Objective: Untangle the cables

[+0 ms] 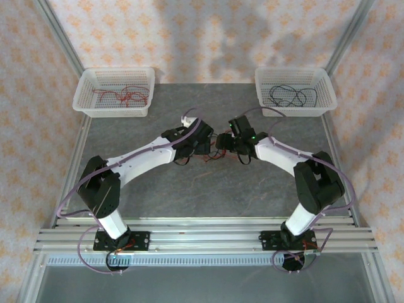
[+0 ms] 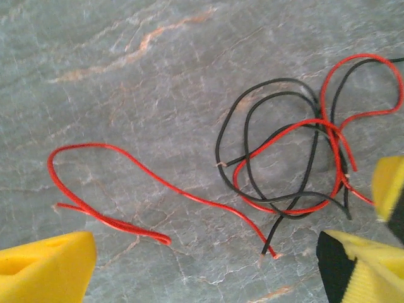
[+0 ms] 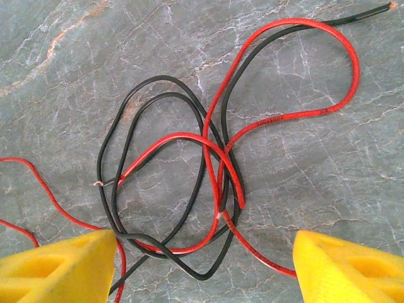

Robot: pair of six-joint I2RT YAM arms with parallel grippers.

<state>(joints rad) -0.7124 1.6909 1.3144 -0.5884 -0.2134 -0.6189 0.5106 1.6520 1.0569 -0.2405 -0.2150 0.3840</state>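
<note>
Two grippers hung over one knot of cables [image 3: 214, 158], thin red and black wires looped through each other at the middle of the grey, stone-patterned bench [image 1: 158, 196]. Right gripper [image 3: 202, 265] sat squarely above the knot, fingers [image 3: 57, 268] spread either side of it, gripping nothing (seemingly the better placed arm). Left gripper [image 2: 202, 271], fingers likewise spread and empty, sat left of the knot, above a loose red strand [image 2: 164, 181] lying leftward of it. Flat bench surrounded the knot on every side.
</note>
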